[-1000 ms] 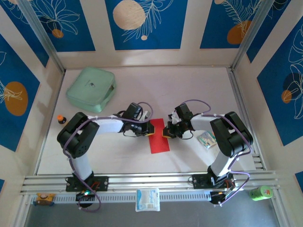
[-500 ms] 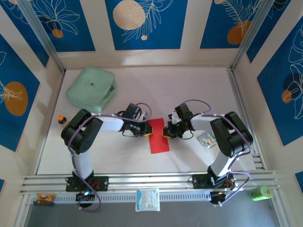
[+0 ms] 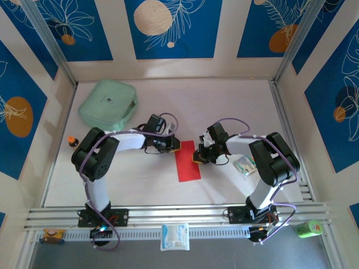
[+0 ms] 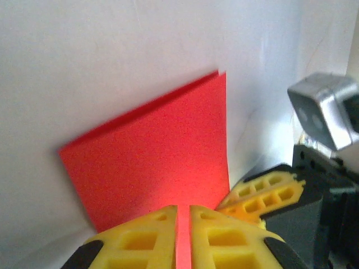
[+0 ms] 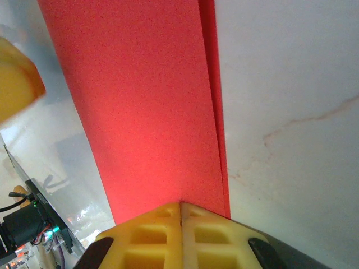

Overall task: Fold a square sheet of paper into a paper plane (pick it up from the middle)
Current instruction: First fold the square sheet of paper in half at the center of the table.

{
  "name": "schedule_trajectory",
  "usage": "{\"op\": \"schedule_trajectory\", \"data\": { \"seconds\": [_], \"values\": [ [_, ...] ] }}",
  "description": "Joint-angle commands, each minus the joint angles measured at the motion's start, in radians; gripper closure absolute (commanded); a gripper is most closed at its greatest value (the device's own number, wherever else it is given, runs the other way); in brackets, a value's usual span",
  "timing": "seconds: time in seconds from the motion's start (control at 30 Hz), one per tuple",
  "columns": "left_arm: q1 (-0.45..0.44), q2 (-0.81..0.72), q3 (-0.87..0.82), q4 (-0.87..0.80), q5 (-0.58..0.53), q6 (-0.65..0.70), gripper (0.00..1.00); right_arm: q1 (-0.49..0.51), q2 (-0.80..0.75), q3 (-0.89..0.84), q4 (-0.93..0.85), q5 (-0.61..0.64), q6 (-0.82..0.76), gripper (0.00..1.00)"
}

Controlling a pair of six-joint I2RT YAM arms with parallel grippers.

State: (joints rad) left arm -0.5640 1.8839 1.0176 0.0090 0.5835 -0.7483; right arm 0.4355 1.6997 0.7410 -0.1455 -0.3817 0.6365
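The square sheet of paper [image 3: 189, 166], folded to a double-layer rectangle, lies at the table [image 3: 224, 106] centre. The left gripper [image 3: 174, 147], at the sheet's 10 o'clock corner, is slightly open at its edge, with red showing in the slit between the jaws. The right gripper [image 3: 197, 157], at 2 o'clock, is clenched, tips at the sheet's edge; it holds the sheet. A mint-green case [image 3: 107, 105] sits at 10 o'clock.
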Motion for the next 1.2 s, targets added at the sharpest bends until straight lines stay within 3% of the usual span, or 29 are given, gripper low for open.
{"op": "schedule_trajectory", "data": {
  "seconds": [0.0,0.37,0.67,0.97,1.17],
  "values": [
    [0.029,0.062,0.028,-0.007,0.004,0.032,0.86,-0.002,0.024,-0.044,-0.112,0.072,0.003,1.00],
    [0.064,0.073,0.033,-0.002,-0.113,-0.026,0.89,-0.002,0.015,-0.049,-0.112,0.065,0.001,1.00],
    [0.064,0.081,0.139,-0.115,-0.225,-0.097,0.92,0.002,0.005,-0.056,-0.085,0.024,-0.014,1.00],
    [0.036,-0.008,0.172,-0.189,-0.219,-0.065,0.91,0.006,-0.020,-0.039,-0.092,0.021,-0.008,1.00],
    [-0.029,-0.035,0.128,-0.144,-0.102,-0.009,0.90,0.001,-0.155,-0.037,-0.094,-0.007,0.026,0.88]
  ]
}}
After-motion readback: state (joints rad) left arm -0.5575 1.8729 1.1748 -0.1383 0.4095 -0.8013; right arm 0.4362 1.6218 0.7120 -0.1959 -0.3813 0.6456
